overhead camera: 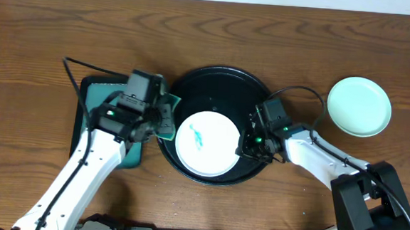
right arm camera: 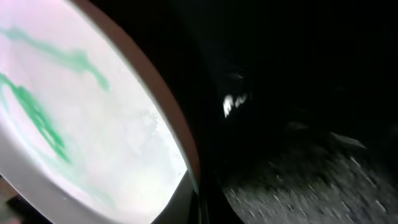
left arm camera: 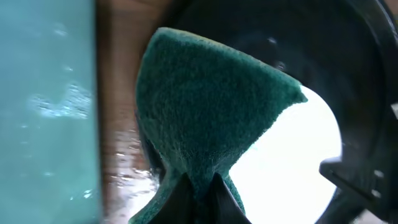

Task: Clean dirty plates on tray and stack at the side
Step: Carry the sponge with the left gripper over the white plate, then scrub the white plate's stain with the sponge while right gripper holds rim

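Observation:
A white plate (overhead camera: 207, 144) with a teal-blue smear lies in the round black tray (overhead camera: 221, 80). My right gripper (overhead camera: 244, 144) is shut on the plate's right rim; in the right wrist view the plate (right arm camera: 68, 124) fills the left and its rim runs down between my fingers (right arm camera: 198, 199). My left gripper (overhead camera: 163, 119) is shut on a green scouring pad (overhead camera: 169, 116) at the tray's left edge, beside the plate. In the left wrist view the pad (left arm camera: 211, 106) stands up from my fingers (left arm camera: 199, 199) with the plate (left arm camera: 298, 162) behind. A mint-green plate (overhead camera: 359, 106) lies right of the tray.
A dark green rectangular tray (overhead camera: 92, 94) lies under my left arm, left of the black tray; it shows teal in the left wrist view (left arm camera: 43, 112). Bare wooden table (overhead camera: 210, 30) lies beyond.

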You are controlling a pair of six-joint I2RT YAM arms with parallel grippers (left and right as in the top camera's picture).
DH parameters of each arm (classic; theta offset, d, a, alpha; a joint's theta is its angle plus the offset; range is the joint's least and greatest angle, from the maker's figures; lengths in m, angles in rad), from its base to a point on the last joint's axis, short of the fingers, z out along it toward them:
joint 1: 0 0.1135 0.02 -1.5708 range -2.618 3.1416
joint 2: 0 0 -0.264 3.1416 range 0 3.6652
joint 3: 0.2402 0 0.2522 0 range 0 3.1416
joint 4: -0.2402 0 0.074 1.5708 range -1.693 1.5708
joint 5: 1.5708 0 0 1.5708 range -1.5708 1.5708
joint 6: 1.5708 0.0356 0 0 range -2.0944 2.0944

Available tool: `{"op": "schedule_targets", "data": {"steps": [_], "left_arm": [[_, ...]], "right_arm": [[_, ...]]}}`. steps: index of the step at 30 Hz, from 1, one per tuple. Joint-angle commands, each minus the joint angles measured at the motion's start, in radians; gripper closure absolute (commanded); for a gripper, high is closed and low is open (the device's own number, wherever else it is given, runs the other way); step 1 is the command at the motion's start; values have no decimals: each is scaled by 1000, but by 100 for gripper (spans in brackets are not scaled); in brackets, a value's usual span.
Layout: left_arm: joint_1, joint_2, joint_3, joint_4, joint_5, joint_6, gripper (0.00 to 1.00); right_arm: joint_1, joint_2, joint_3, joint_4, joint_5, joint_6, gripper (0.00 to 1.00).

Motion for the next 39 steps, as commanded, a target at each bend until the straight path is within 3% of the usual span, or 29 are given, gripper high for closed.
{"op": "schedule_targets", "data": {"steps": [1,8,21,29,34,39], "left_arm": [[-43,11,8,8,9,-39,93],[-92,77,8,61,18,-70,93],[-187,305,8,204,53,-126,93],[-202,451,8,225,-31,-219,93],[-203,536,8,232,190,-200,93],[-224,545,8,335,550,-100,93]], "right_arm": [[14,21,65,-80,200,-34,98],[37,21,188,-169,311,-55,98],[99,21,176,-170,310,-29,98],[171,21,142,-114,303,1,98],[185,21,142,-102,303,1,98],[184,21,142,-100,303,1,98]]}}
